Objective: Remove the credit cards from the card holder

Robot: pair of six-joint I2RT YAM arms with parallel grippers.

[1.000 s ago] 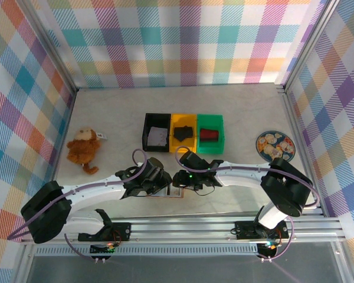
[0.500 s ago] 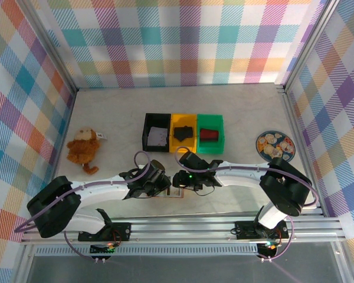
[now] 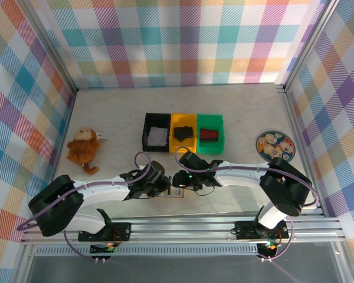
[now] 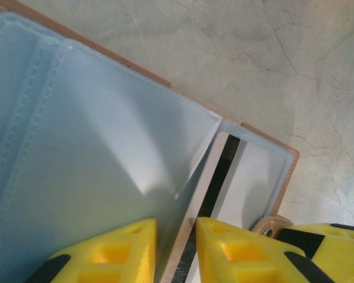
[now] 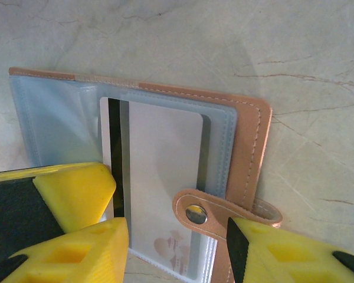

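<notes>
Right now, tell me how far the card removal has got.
Done: the card holder lies open on the table, strap unsnapped. In hand: the left end effector has its fingers either side of the edge of a clear sleeve, beside the striped card; whether it grips is unclear. The right end effector stands half open over the holder. Left: that card sits in its sleeve, so pulling cards out remains.
</notes>
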